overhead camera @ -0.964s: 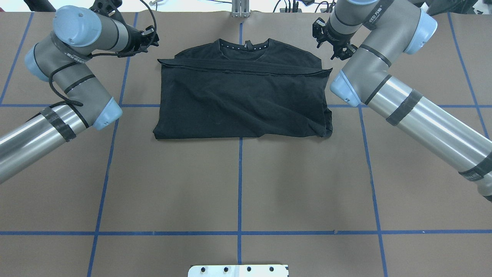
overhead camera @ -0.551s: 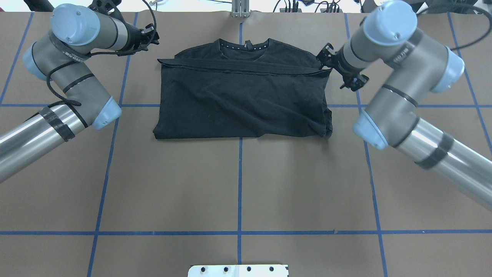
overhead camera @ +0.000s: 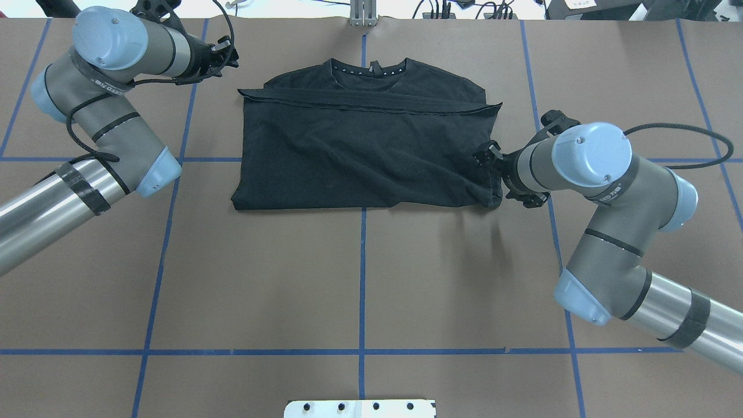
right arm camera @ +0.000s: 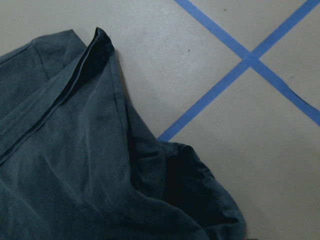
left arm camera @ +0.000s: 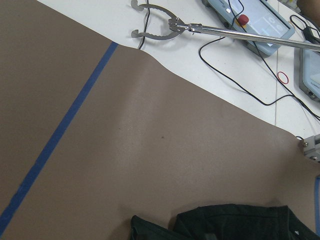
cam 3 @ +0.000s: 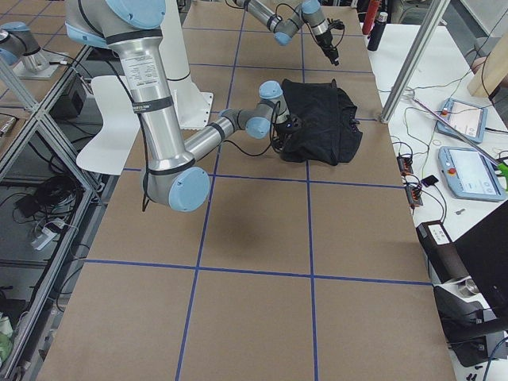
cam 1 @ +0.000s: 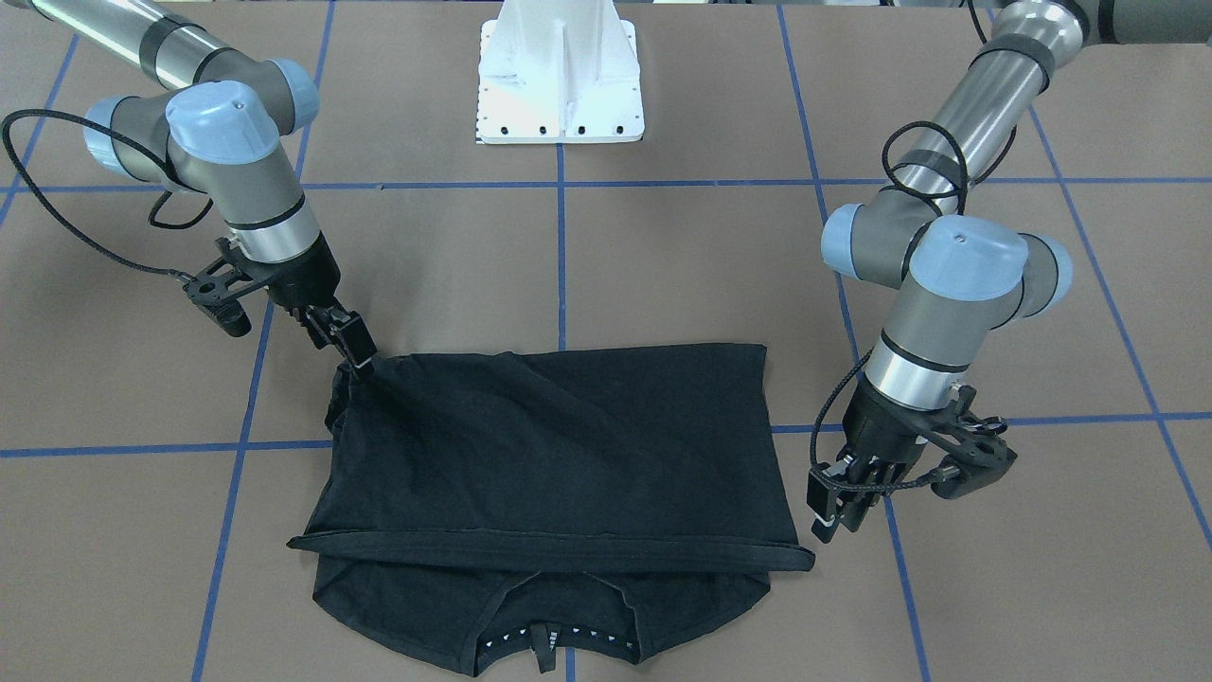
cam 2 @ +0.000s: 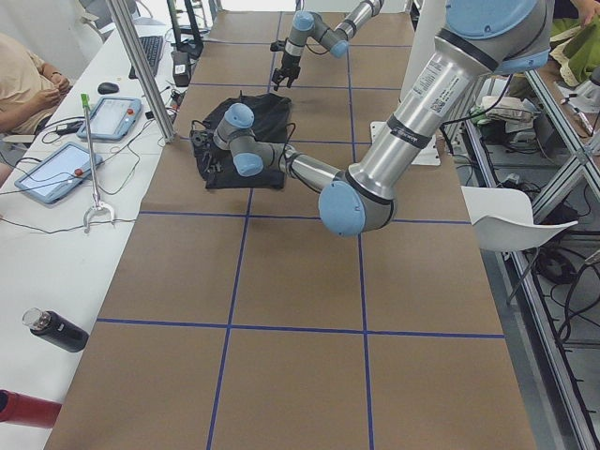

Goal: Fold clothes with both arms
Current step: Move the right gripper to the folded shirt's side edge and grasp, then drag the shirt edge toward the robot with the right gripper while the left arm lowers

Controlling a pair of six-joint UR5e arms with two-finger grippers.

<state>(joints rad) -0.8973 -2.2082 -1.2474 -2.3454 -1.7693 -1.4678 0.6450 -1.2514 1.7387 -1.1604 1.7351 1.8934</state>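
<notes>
Black short-sleeved T-shirt (overhead camera: 360,151), half-folded. Right black two-finger gripper (cam 1: 361,363) at its 4 o'clock corner overhead, closure unclear. Left gripper (cam 1: 838,523) at 10 o'clock, fingers apart.

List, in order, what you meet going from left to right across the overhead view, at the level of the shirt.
left arm → black T-shirt → right arm

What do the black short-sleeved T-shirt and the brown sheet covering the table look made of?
Black T-shirt: soft matte knit, likely cotton; it wrinkles and folds limply.
Brown table cover: matte paper or thin card, probably; it lies flat, with a thin wavy edge.
</notes>
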